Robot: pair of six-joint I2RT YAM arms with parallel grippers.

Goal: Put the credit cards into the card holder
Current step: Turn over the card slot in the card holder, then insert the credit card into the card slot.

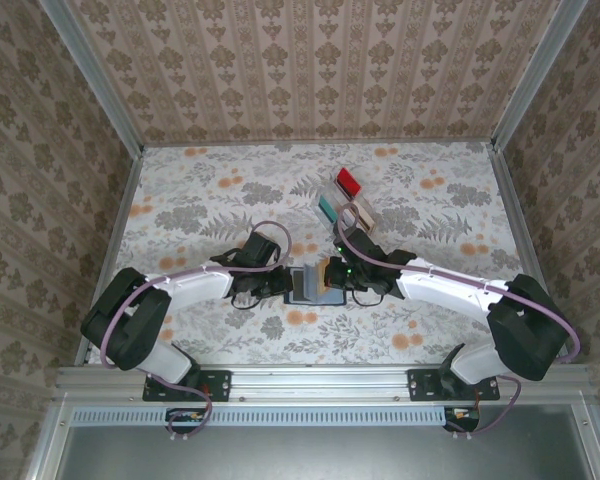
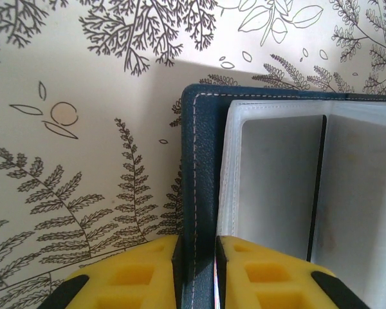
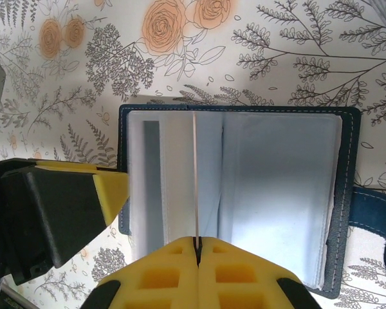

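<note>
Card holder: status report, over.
Left fingers clamped on card holder, navy cover edge. Right fingers shut on thin sheet standing edge-on over open holder, card or sleeve unclear. Nothing in the way.

We are finding nothing legible: no words, numbers or logos are showing on the card holder [image 3: 276, 193], on the thin card [image 3: 195, 174] seen edge-on, or on the red card [image 1: 348, 181].
</note>
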